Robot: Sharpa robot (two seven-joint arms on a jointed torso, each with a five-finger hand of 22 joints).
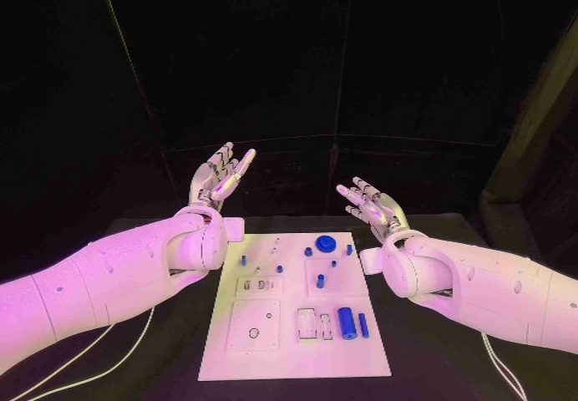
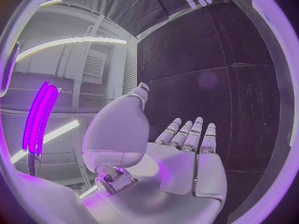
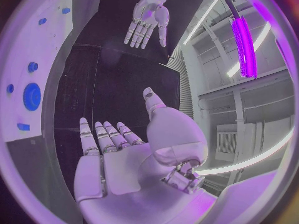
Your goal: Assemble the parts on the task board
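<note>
Looking down, we see the black desk [image 1: 144, 368] carrying the white board [image 1: 295, 355] at its middle, reaching from the desk's far edge toward the near edge. Our left robot hand [image 1: 220, 178] is raised above the far left corner of the board, fingers apart and holding nothing. Our right robot hand [image 1: 373, 206] hovers by the board's far right corner, fingers likewise spread and empty. On the board, a blue disc [image 1: 325, 244] sits near the far edge, two blue cylinders [image 1: 347, 322] lie toward the near right corner, and small blue pegs [image 1: 321, 281] stand between them.
</note>
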